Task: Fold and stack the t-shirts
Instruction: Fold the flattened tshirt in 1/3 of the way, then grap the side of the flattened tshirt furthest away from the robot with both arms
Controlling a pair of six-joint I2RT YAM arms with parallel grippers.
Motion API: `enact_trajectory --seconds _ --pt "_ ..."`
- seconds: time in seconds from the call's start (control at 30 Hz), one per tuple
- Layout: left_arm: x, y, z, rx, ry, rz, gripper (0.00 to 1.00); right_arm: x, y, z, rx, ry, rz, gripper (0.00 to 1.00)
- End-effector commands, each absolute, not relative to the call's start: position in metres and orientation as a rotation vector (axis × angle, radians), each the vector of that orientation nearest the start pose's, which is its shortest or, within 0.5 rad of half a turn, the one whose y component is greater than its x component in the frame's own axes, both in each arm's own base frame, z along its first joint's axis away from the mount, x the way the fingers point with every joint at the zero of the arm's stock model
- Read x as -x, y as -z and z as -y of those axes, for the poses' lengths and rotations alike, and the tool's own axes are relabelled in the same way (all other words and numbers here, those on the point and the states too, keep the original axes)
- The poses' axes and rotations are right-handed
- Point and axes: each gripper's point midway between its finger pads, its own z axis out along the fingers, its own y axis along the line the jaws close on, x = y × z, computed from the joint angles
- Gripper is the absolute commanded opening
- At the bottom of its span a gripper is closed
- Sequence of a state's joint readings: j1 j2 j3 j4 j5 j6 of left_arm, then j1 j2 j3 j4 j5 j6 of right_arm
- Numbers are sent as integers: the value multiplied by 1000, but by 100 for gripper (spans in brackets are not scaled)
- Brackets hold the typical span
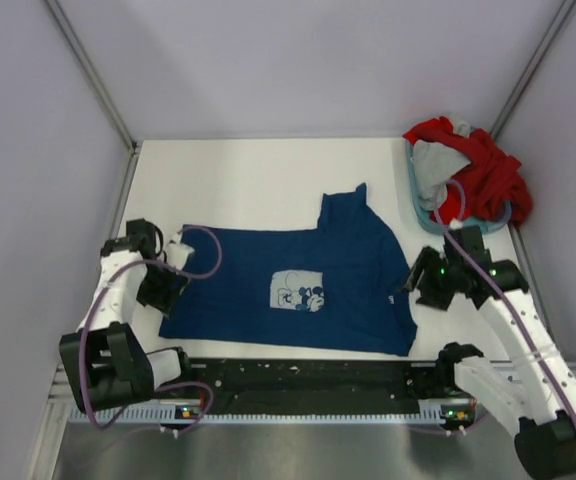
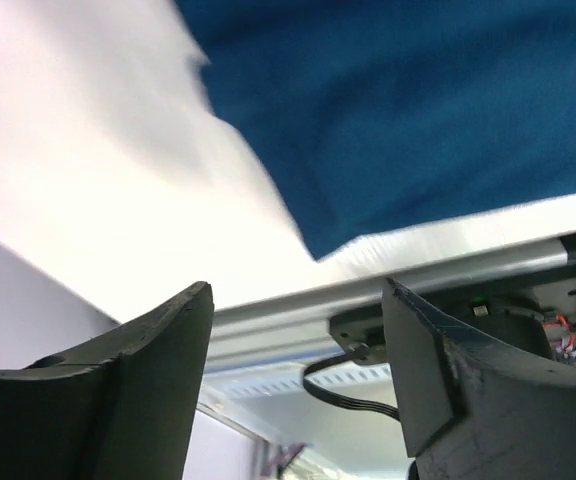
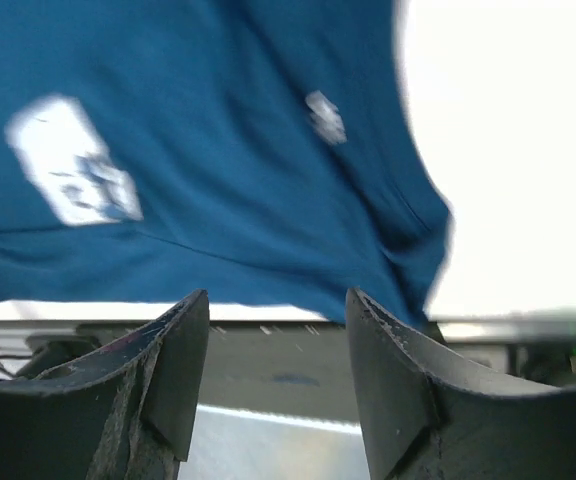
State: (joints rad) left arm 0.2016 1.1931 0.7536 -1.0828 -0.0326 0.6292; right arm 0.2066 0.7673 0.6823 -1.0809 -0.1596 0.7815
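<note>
The navy blue t-shirt (image 1: 298,285) lies spread flat on the white table, its pale cartoon-mouse print (image 1: 298,292) facing up and one sleeve pointing to the back. My left gripper (image 1: 168,288) is open and empty, just off the shirt's left edge; the left wrist view shows the shirt's near corner (image 2: 418,110) beyond its open fingers (image 2: 298,340). My right gripper (image 1: 415,282) is open and empty by the shirt's right edge; the right wrist view shows the shirt (image 3: 228,150) and the print (image 3: 73,175) above its fingers (image 3: 278,340). A red t-shirt (image 1: 483,170) and a grey one (image 1: 436,160) are heaped in the basket.
The light blue plastic basket (image 1: 418,208) stands at the back right, close behind my right arm. A black rail (image 1: 308,375) runs along the table's front edge (image 2: 408,265). Pale walls close in the table on the left, back and right.
</note>
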Motion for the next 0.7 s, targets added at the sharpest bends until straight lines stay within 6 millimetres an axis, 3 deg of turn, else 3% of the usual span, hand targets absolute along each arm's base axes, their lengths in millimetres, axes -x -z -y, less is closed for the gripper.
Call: enact_trajectory --seconds 0.0,0.03,0.1,0.13,0.23,0.37,0.53,0.67 --pt "-227 -110 -63 -671 -91 -2782 74 -250 -194 -116 -268 -638 -2394 57" --pt "-249 -121 -61 -654 -71 -2734 74 -264 -192 -126 -198 -680 -2414 57" --pt "-287 -133 -51 -624 40 -2682 73 -306 -209 -139 -99 -699 -2383 57" --pt "-305 -130 -47 -610 103 -2676 73 -328 -198 -142 -70 -684 -2417 57" --pt "-355 -133 -36 -655 237 -2592 73 -386 -192 -154 -6 -672 -2388 58" --pt "-411 -125 -41 -837 250 -2482 72 -455 -164 -157 34 -581 -2406 63" --pt "-449 -107 -52 -1122 165 -2327 75 -510 -130 -165 27 -557 -2433 64" --pt "-460 -99 -33 -1230 221 -2226 78 -535 -103 -161 8 -479 -2450 64"
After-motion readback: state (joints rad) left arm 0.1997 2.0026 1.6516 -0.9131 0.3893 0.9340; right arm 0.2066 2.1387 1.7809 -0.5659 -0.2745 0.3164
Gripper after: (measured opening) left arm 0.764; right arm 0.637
